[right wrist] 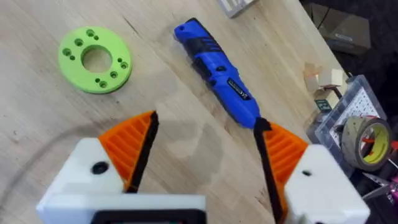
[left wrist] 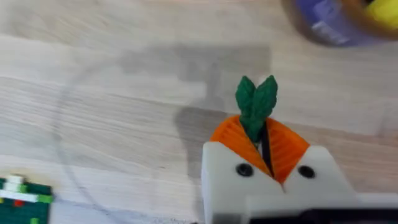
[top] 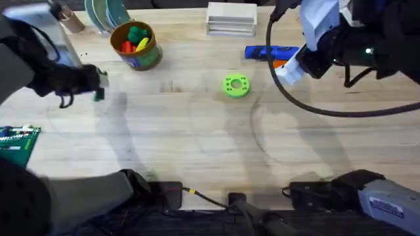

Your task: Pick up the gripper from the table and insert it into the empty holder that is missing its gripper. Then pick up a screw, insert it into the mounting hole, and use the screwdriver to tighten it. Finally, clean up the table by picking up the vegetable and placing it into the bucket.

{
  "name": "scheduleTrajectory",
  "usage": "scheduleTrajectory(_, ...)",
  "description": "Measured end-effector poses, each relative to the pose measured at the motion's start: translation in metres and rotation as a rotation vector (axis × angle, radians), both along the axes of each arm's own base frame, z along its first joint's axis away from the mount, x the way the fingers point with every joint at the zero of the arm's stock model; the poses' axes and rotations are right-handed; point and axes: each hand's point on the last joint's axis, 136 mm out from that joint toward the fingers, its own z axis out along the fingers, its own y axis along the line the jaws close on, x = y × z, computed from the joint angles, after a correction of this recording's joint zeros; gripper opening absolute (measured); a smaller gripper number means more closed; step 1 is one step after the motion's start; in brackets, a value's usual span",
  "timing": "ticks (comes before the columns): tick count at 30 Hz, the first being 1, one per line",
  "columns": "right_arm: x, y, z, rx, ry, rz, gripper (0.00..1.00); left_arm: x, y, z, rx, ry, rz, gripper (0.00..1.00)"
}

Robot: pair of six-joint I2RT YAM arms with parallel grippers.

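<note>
The left pincer (left wrist: 266,149) is clamped on the vegetable (left wrist: 255,107), whose dark green leaves stick out from between the orange ribbed pads (left wrist: 231,137) above the pale wooden tabletop (left wrist: 112,99). In the overhead view this pincer (top: 97,84) sits at the left side of the tabletop, near the bucket (top: 136,44), which has a yellow-orange rim and a blue-green label whose writing cannot be read; colourful toys lie inside it. The right pincer (right wrist: 205,149) stands wide apart, holding nothing, just over the blue screwdriver (right wrist: 217,65). The screwdriver bears small pale lettering too fine to read. A bright green ring with holes (right wrist: 94,59) lies on the tabletop beside it.
</note>
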Motion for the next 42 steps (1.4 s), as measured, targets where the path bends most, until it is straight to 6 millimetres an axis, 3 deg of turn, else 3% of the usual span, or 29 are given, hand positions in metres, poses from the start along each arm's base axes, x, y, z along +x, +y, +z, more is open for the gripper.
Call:
scheduleTrajectory(6,0.0,0.0,0.0,0.0,0.0,0.0,0.992,0.016,0.004,0.072,0.048,-0.254,0.082,0.021)
scheduleTrajectory(10,0.0,0.0,0.0,0.0,0.0,0.0,0.991,0.035,0.0,0.112,-0.03,-0.444,0.154,0.021)
scheduleTrajectory(15,0.0,0.0,0.0,0.0,0.0,0.0,0.991,0.064,-0.02,0.135,-0.194,-0.582,0.207,0.021)
scheduleTrajectory(19,0.0,0.0,0.0,0.0,0.0,0.0,0.991,0.089,-0.058,0.137,-0.281,-0.608,0.152,0.021)
scheduleTrajectory(23,0.0,0.0,0.0,0.0,0.0,0.0,0.992,0.105,-0.088,0.115,-0.306,-0.547,0.13,0.021)
scheduleTrajectory(28,0.001,0.0,0.001,0.003,-0.008,0.0,0.991,0.114,-0.081,0.086,-0.289,-0.492,0.212,0.021)
scheduleTrajectory(36,0.01,0.003,0.01,0.017,-0.056,0.0,0.99,0.127,-0.065,0.073,-0.273,-0.512,0.27,0.021)
scheduleTrajectory(37,0.01,0.003,0.011,0.018,-0.058,0.0,0.991,0.128,-0.065,0.07,-0.275,-0.504,0.274,0.051)
scheduleTrajectory(42,0.015,0.004,0.003,0.013,-0.043,0.0,0.993,0.13,-0.065,0.053,-0.307,-0.468,0.309,0.807)
